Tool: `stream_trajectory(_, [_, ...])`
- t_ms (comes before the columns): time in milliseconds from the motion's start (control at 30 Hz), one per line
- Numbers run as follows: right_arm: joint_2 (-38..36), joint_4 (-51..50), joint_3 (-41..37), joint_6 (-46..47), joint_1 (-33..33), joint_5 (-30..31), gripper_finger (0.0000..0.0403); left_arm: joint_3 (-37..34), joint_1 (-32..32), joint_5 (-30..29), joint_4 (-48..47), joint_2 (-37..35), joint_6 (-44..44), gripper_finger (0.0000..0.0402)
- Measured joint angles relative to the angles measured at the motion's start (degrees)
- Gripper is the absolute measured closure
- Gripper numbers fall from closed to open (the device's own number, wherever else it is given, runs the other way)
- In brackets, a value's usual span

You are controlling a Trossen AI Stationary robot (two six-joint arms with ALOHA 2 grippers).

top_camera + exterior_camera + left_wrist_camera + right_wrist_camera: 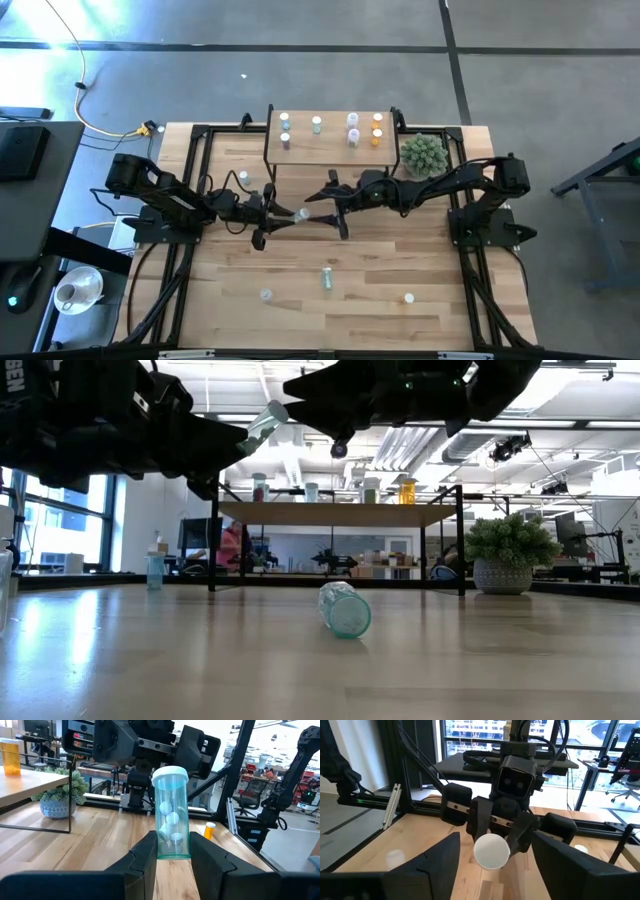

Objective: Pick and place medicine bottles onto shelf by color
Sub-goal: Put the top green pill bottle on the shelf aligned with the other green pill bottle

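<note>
A see-through green medicine bottle (pixel 172 815) with a white cap and white pills inside hangs above the table's middle, with my left gripper (pixel 288 213) shut on it. Its cap (pixel 491 851) points at my right gripper (pixel 336 204). That gripper is open, with one finger on each side of the cap and touching nothing. The shelf (pixel 330 148) stands at the far edge with several bottles upright on it. Three more bottles lie on the table nearer the front: a green one (pixel 326 277), a pale one (pixel 266 295) and an orange one (pixel 409 298). My left gripper pinches the bottle's body near its bottom end (pixel 172 851) between its two fingers. The fingers come level from the table's left and lie along the bottle. The bottle sticks out past the fingertips, cap end tilted up (pixel 266 418), clear of the table.
A spiky green plant in a pot (pixel 423 155) stands by the shelf's right end. The green bottle on its side (pixel 345 610) lies below and in front of both grippers. Black frame rails (pixel 195 170) run along the table's left and right sides.
</note>
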Motion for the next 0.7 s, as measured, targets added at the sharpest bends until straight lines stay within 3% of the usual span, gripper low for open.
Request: stream_trajectory(700, [3.07,3.63,0.00,0.43,1.07,-0.07,0.0159,0.02,0.02,-0.09,-0.38,0.00,-0.02,0.0310])
